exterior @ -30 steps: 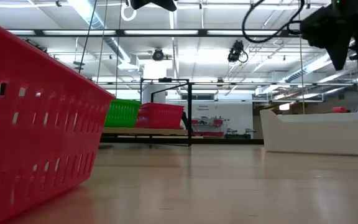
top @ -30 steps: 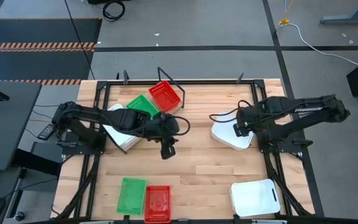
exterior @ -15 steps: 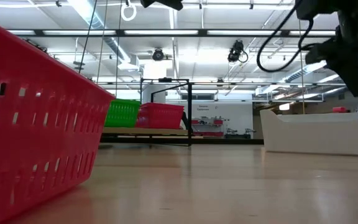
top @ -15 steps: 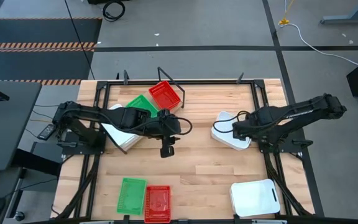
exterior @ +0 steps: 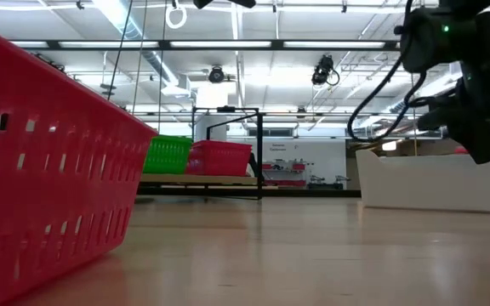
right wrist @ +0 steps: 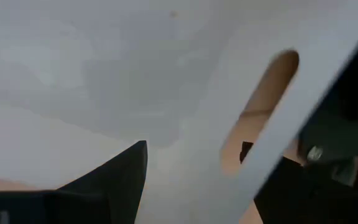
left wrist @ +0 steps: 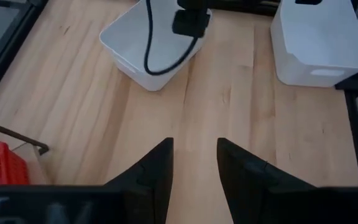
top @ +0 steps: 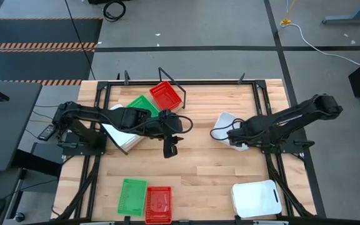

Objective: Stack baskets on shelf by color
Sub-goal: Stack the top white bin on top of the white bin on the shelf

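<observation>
The big wooden table [top: 199,169] held everything. The shelf [top: 144,99] sat at its far edge, with a green basket [top: 144,105] and a red basket [top: 166,96] resting on it. Near the table's middle right lay a white basket [top: 225,130]. The right gripper [top: 235,138] was down at this basket, its fingers apart around one wall. The left gripper [top: 170,149] hung over bare wood, fingers apart, holding nothing.
</observation>
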